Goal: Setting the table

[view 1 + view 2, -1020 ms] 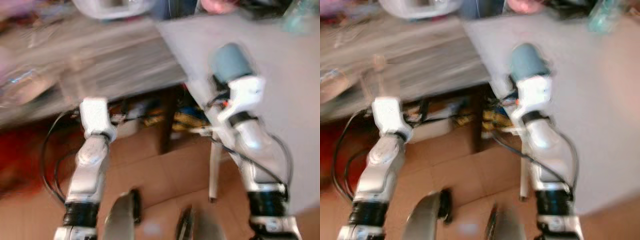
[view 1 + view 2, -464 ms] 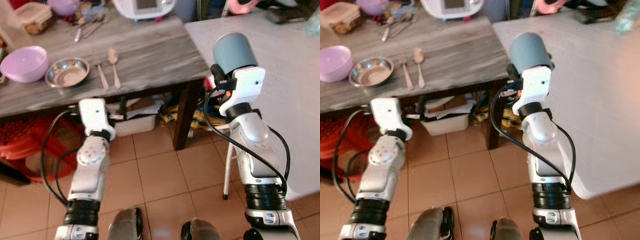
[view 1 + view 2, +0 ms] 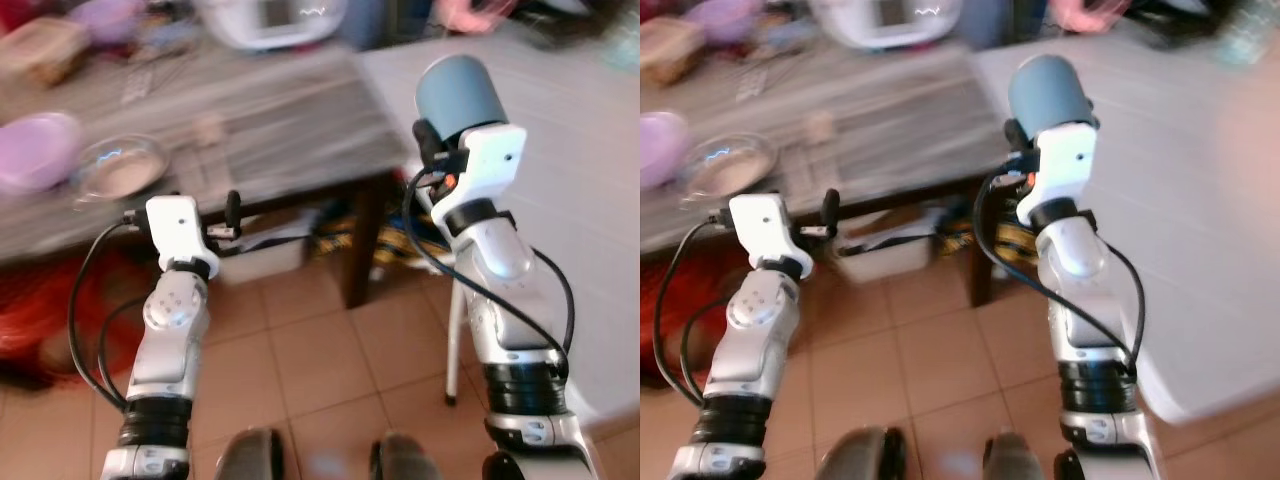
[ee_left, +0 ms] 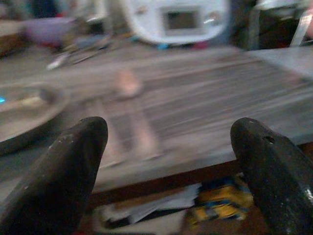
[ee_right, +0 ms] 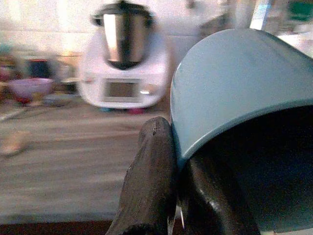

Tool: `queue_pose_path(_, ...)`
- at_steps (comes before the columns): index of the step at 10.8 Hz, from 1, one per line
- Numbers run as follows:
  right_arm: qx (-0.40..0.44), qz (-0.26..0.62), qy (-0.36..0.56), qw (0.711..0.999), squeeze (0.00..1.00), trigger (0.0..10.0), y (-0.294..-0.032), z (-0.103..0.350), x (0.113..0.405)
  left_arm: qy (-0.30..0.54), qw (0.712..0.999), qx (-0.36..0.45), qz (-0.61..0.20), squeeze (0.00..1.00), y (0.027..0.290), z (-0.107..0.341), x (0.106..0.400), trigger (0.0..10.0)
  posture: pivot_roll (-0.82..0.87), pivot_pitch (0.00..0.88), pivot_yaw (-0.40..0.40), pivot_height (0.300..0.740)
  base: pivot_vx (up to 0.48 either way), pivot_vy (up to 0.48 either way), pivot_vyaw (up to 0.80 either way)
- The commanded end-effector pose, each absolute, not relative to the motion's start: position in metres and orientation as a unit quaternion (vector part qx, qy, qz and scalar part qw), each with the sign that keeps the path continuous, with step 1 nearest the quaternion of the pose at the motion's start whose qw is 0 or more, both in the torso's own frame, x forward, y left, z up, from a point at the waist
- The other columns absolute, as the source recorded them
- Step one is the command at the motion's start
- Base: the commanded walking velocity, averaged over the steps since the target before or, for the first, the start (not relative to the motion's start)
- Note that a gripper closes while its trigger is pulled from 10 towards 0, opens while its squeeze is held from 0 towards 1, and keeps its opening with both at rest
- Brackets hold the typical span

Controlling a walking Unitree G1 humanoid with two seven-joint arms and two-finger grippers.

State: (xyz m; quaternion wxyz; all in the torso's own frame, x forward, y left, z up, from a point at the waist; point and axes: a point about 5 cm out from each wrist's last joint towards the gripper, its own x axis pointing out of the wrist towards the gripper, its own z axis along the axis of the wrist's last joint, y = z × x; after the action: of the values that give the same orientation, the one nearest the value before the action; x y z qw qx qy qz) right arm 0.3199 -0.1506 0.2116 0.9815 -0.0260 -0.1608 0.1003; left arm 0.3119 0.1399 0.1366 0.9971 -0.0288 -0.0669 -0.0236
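Blur has returned to the head views since half a second ago, with both arms raised much as before.
Right hand (image 5: 171, 196) grips the rim of the blue-grey cup (image 3: 458, 92), held up near the corner between the grey wood-grain tabletop (image 3: 290, 120) and the pale tabletop (image 3: 580, 150). Left hand (image 4: 166, 161) hangs released, fingers wide apart, at the wooden tabletop's edge (round steel bowl (image 3: 118, 170), lilac bowl (image 3: 35, 150) and white kitchen machine (image 5: 124, 68) sit on it).
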Motion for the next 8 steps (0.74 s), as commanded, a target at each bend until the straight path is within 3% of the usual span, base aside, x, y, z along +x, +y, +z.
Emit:
queue_pose_path(1, -0.02, 0.107, -0.177, 0.978, 0.0, 0.0, -0.1451, 0.2199, 0.3189, -0.059, 0.998, -0.022, -0.011, 0.0, 0.1474, 0.1316, 0.3103, 10.0, -0.06, 0.095, 0.046, 0.74, 0.0, 0.0, 0.0)
queue_pose_path(3, -0.019, 0.108, -0.175, 0.978, 0.0, 0.1, -0.1448, 0.2193, 0.3186, -0.055, 0.998, -0.023, -0.001, 0.0, 0.1499, 0.1306, 0.3104, 10.0, -0.06, 0.095, 0.046, 0.74, 0.0, 0.0, 0.0)
queue_pose_path(4, -0.017, 0.106, -0.172, 0.979, 0.0, 9.9, -0.145, 0.2182, 0.3183, -0.054, 0.998, -0.034, 0.002, 0.0, 0.1488, 0.1309, 0.3103, 10.0, -0.06, 0.095, 0.048, 0.74, 0.0, 0.0, 0.0)
queue_pose_path(8, -0.007, 0.099, -0.162, 0.982, 0.0, 10.0, -0.1474, 0.215, 0.3186, -0.05, 0.998, -0.033, -0.002, 0.0, 0.1476, 0.1303, 0.3106, 10.0, -0.06, 0.101, 0.047, 0.74, 0.0, 0.0, 0.0)
